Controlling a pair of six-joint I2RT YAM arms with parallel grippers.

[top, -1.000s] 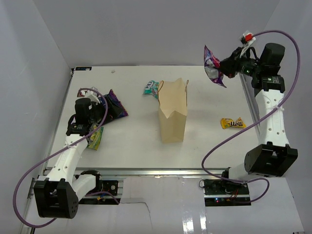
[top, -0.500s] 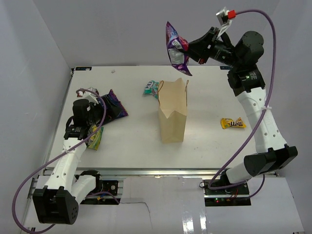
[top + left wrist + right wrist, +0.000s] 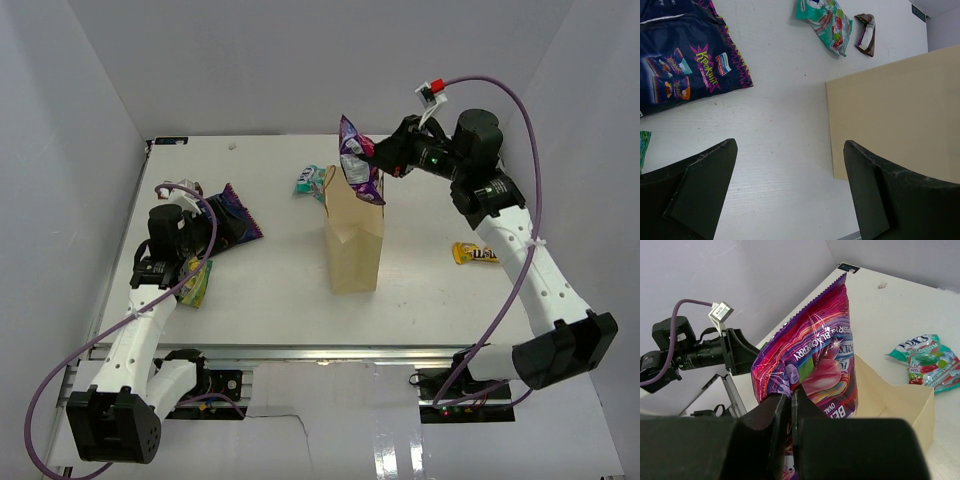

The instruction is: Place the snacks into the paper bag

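The tan paper bag (image 3: 355, 240) stands upright mid-table. My right gripper (image 3: 376, 158) is shut on a pink-purple packet (image 3: 357, 160) and holds it at the bag's open top, its lower end at the rim. In the right wrist view the jaws (image 3: 791, 405) pinch the packet (image 3: 815, 360) above the bag's mouth (image 3: 895, 405). My left gripper (image 3: 203, 243) is open and empty above the table, beside the purple-black chip bag (image 3: 237, 215); the left wrist view shows it (image 3: 790, 190) with that bag (image 3: 685, 65) and the paper bag's side (image 3: 900, 125).
A green-yellow pouch (image 3: 195, 285) lies under my left arm. A teal-white packet (image 3: 308, 180) and a small brown bar (image 3: 866, 32) lie behind the paper bag. A yellow candy packet (image 3: 477, 253) lies to the right. White walls close in the table.
My right arm has swung the pink-purple packet from high at the back right leftward to the paper bag's top. My left arm has barely moved.
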